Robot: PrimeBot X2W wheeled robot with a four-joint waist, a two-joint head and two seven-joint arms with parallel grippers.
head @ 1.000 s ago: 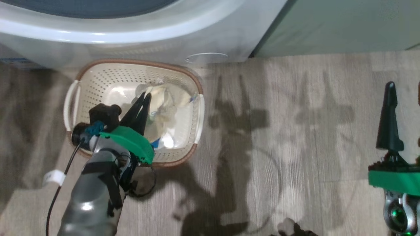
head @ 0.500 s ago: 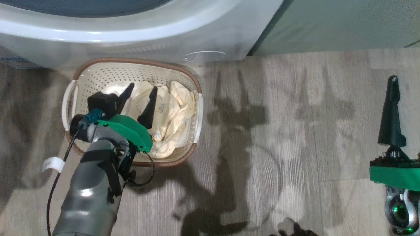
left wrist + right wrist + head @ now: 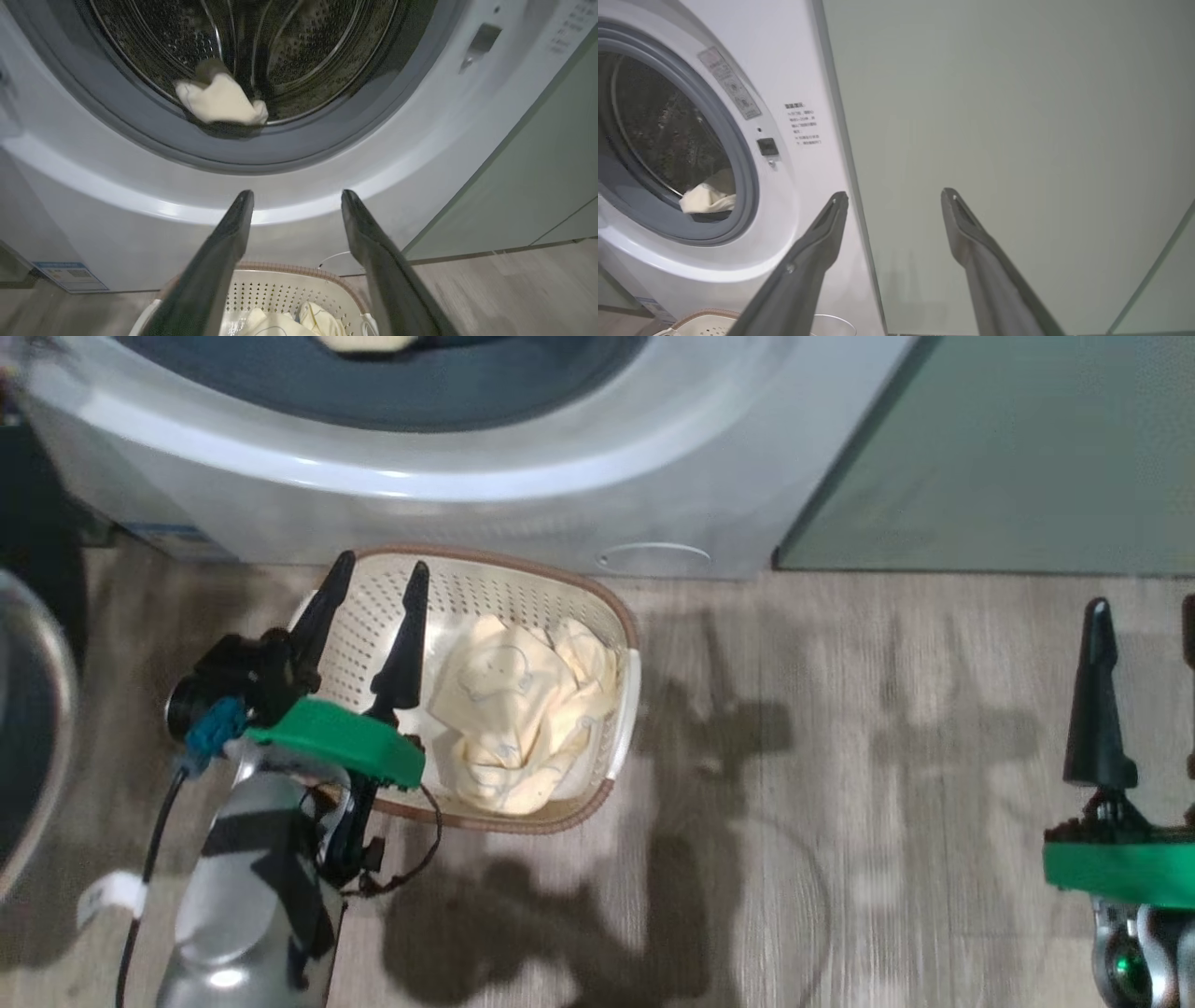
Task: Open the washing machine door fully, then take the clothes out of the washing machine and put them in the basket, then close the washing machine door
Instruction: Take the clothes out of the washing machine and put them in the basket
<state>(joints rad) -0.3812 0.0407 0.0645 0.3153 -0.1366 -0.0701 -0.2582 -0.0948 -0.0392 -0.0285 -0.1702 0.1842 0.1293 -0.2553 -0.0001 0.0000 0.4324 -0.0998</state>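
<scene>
The cream basket point(image 3: 537, 577) stands on the floor against the white washing machine point(image 3: 485, 513). A cream-yellow garment point(image 3: 518, 728) lies loose in it. My left gripper point(image 3: 381, 566) hangs open and empty above the basket's left half, fingers pointing at the drum mouth point(image 3: 140, 135). Another cream garment point(image 3: 219, 100) rests at the drum's front lip, also seen from the right wrist point(image 3: 707, 198). The dark washing machine door point(image 3: 28, 728) stands swung out at the far left. My right gripper point(image 3: 1146, 607) is open and empty over the floor, far right.
A pale green cabinet point(image 3: 1008, 457) adjoins the machine on the right, and the right gripper point(image 3: 895, 193) faces it. Grey wood-look floor point(image 3: 840, 803) stretches between the basket and the right arm. A blue label point(image 3: 70, 275) sits low on the machine's left.
My left gripper opened and let the garment fall into the basket, then rose clear of it. The head camera shifted, bringing the drum mouth and door into view.
</scene>
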